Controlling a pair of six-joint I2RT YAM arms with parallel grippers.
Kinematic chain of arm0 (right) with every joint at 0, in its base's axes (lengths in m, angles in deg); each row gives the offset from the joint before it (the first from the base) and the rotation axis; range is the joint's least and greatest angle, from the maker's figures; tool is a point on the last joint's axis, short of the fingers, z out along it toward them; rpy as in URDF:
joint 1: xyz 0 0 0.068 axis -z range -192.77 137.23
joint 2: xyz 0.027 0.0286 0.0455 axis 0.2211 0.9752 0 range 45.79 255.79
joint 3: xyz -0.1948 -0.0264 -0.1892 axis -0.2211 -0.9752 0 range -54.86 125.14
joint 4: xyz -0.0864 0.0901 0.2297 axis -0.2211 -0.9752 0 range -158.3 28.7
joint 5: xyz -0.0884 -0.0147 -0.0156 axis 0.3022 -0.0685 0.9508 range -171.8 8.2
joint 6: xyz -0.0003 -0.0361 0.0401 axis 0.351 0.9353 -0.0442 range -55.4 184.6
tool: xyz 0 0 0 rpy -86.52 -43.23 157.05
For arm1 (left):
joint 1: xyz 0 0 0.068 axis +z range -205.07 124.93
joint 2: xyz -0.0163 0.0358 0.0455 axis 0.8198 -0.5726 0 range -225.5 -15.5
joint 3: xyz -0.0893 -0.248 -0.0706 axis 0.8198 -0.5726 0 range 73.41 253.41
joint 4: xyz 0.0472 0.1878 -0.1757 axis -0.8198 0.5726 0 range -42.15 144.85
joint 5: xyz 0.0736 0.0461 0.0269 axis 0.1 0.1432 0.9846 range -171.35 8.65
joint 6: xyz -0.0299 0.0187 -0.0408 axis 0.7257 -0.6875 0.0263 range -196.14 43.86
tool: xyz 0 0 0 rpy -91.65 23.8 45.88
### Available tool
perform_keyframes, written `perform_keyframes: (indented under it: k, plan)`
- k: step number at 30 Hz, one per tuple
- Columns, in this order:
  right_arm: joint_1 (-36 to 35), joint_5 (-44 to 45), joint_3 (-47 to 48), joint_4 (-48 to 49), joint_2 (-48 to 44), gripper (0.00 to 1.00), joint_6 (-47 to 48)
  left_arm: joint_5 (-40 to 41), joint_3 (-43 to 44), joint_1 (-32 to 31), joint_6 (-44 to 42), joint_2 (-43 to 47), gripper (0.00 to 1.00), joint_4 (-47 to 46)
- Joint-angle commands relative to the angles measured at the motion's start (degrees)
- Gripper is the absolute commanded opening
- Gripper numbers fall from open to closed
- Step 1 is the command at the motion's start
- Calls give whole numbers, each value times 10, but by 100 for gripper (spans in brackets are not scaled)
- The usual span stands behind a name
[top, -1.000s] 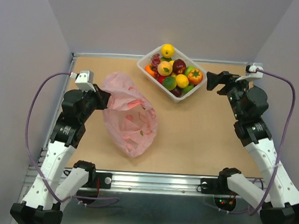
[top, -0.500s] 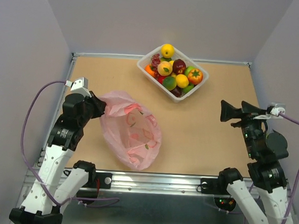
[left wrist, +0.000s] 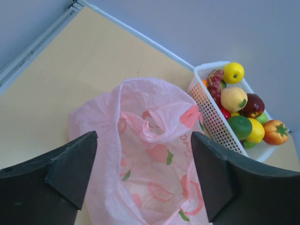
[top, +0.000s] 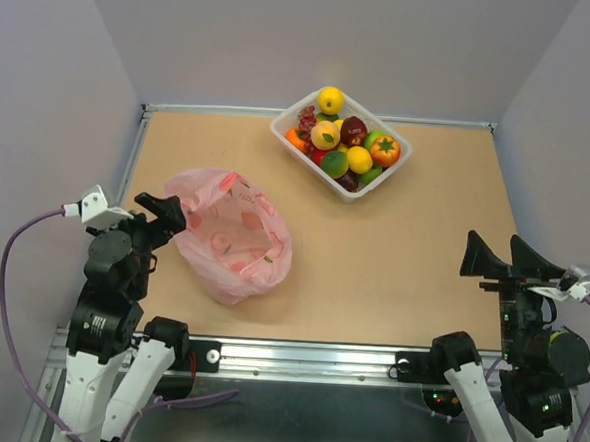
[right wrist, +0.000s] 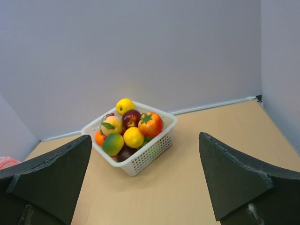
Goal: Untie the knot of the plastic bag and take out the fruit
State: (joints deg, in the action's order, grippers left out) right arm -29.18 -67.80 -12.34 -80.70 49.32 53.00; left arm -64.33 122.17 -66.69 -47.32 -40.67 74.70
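The pink plastic bag (top: 229, 239) lies crumpled on the table's left half, its mouth gaping toward my left gripper (top: 165, 216). That gripper is open just off the bag's left rim and grips nothing. In the left wrist view the bag (left wrist: 154, 154) fills the space between the spread fingers, and a loose handle strip (left wrist: 152, 133) droops across the mouth. The knot is out of view. No fruit shows inside the bag. The fruit (top: 342, 140) is heaped in the white basket (top: 281, 127) at the back. My right gripper (top: 494, 249) is open at the near right, holding nothing.
The basket (right wrist: 150, 150) stands between the right gripper's fingers in the right wrist view, well ahead of them. It also holds green apples and purple grapes (top: 307, 118). Grey walls close the table on three sides. A metal rail (top: 297, 358) runs along the near edge.
My left gripper has opened and let go of the bag, drawing back toward the near left. The bag has dropped and shifted left. The right arm has pulled back from the basket to the near right.
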Motion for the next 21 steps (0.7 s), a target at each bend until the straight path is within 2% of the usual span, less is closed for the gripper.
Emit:
perform_keyframes:
  k: [1,12,17,21]
  plan:
    - [3,43,-14,-7,-29,100,25,48,-4,1,-19,37,97,-25]
    - [4,49,-39,-7,-34,100,40,122,-103,1,-82,226,99,-163]
    - [4,57,-57,-7,-34,100,29,137,-131,1,-84,299,99,-181]
    - [4,65,-64,-7,-34,100,23,172,-133,1,-83,324,99,-174]
